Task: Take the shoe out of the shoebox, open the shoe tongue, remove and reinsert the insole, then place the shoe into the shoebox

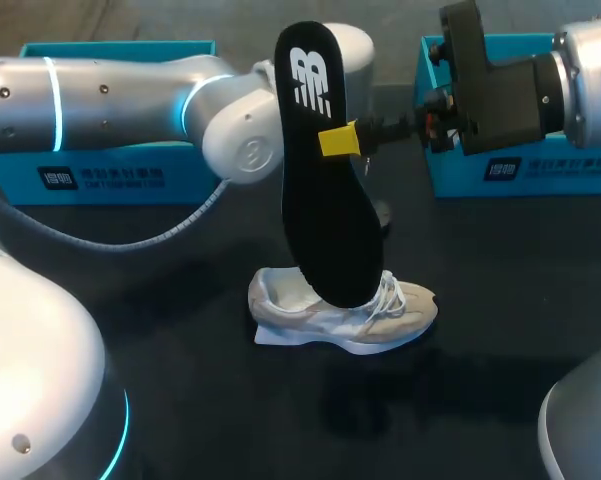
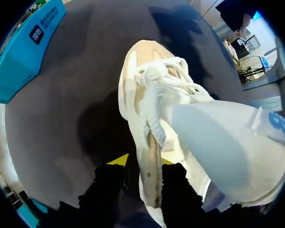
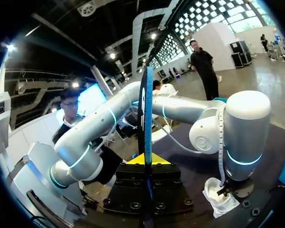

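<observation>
My left gripper (image 2: 142, 160) astride collar of shoe (image 1: 340, 315), mid-table (image 1: 180, 380); whether it grips, can't tell. Black insole (image 1: 325, 200) upright over shoe, its edge pinched by my right gripper (image 1: 345, 140).

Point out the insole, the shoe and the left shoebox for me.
insole (image 1: 325, 210): head view, on its black middle.
shoe (image 1: 380, 325): head view, on its side below the laces.
left shoebox (image 1: 110, 178): head view, on its blue front wall.
</observation>
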Controlling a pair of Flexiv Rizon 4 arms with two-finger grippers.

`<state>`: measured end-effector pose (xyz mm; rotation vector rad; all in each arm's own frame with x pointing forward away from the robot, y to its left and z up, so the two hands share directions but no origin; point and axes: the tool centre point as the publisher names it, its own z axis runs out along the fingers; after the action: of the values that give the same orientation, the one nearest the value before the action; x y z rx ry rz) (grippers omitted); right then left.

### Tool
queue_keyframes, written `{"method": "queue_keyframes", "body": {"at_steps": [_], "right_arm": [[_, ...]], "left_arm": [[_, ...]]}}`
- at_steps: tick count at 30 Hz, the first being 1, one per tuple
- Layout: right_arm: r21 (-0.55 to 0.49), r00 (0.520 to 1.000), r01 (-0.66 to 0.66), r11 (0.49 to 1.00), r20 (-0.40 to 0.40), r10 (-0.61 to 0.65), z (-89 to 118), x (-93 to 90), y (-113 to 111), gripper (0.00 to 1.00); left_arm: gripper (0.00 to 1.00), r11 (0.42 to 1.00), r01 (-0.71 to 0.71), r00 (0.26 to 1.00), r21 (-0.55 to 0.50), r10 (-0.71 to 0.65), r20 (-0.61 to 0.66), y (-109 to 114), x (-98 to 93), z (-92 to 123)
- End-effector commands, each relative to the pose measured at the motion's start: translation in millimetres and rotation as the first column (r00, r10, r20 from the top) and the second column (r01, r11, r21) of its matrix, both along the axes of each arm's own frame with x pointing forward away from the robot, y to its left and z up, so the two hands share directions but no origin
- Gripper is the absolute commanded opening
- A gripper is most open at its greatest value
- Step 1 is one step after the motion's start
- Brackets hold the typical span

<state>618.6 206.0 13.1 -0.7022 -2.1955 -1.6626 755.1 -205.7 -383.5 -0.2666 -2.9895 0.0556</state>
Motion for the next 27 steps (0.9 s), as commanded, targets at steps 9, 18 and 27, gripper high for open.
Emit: {"method": "queue_keyframes", "body": {"at_steps": [9,18,27], "right_arm": [[-0.004,1.0,0.001,1.0,-0.002,-0.001,-0.1,2.2,4.7,0.0],[-0.004,1.0,0.001,1.0,-0.002,-0.001,-0.1,2.2,4.7,0.0],[-0.004,1.0,0.001,1.0,-0.002,-0.001,-0.1,2.2,4.7,0.0]], "left_arm": [[0.0,0.998,0.063,0.998,-0.024,-0.063,-0.024,8.8,8.6,12.3],[0.0,0.915,0.398,0.917,0.057,-0.395,-0.061,12.0,18.4,31.4],[0.0,0.628,0.761,0.642,0.161,-0.765,-0.053,10.6,20.6,50.1]]}}
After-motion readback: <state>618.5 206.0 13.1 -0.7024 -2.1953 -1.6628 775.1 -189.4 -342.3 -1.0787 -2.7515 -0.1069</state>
